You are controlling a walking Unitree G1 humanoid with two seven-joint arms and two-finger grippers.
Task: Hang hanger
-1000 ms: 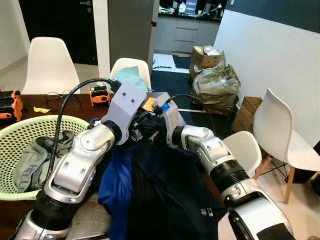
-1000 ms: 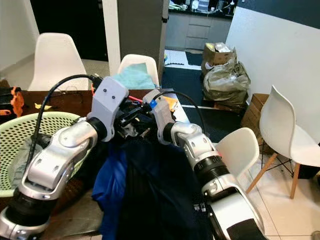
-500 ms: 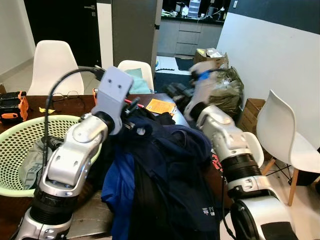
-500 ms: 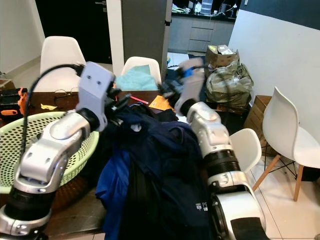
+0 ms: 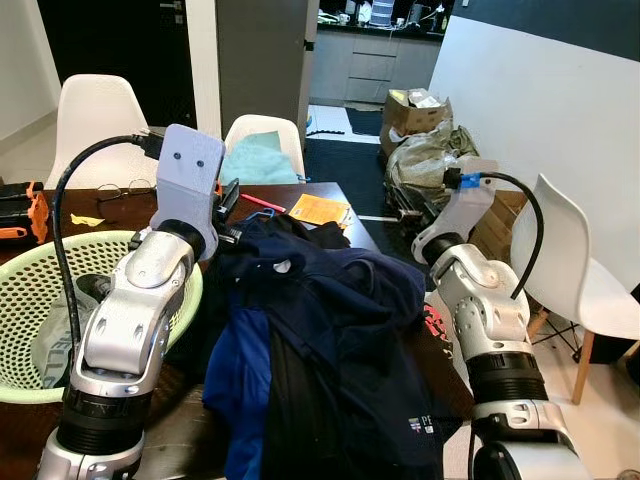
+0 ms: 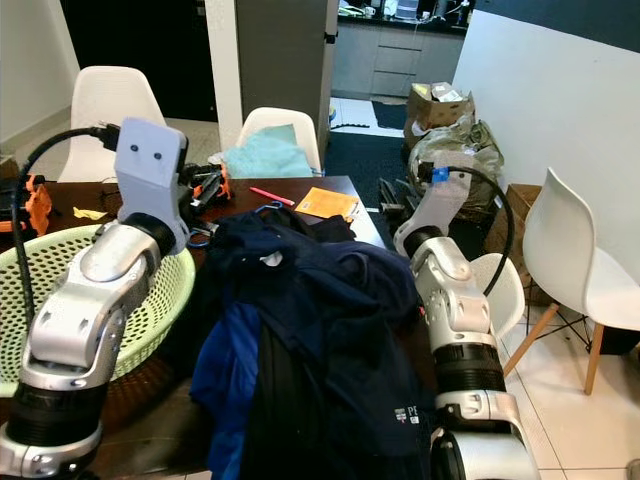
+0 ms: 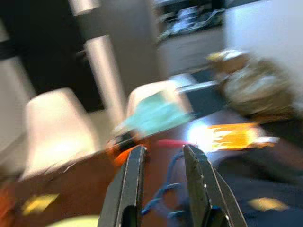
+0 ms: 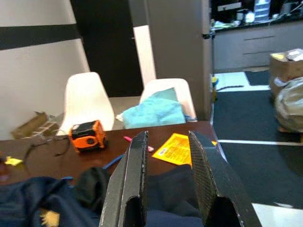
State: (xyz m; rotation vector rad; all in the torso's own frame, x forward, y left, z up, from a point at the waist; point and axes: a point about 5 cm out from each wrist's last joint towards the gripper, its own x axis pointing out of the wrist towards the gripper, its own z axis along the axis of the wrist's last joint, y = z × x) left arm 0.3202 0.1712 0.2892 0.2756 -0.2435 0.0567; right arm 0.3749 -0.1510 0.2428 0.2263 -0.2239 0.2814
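**Hanger loose in the clothes pile – both grippers empty**

Nearest the robot, a heap of dark navy clothes (image 5: 330, 330) covers the front of the table (image 5: 120, 205) and spills over its edge. At the far top of that heap a thin blue curve (image 6: 262, 210) pokes out. I judge it to be the hanger's hook, with the rest buried in fabric.

The left gripper (image 7: 163, 153) is raised just behind the heap with its fingers parted and nothing between them. The right gripper (image 8: 168, 139) is up at the right side of the table, also spread and empty.

A green basket (image 5: 20, 260) sits to the left with grey laundry inside. Beyond are a yellow paper (image 5: 320, 210), an orange tape measure (image 8: 87, 135) and white chairs (image 5: 95, 120).

Risks, as judged:
- No rail or hook to hang on is in view, so a target must be found first.
- A grasp on cloth rather than the hook would drag the heap – clothes could slide to the floor.
- The left wrist view is blurred, so aim may be poor.
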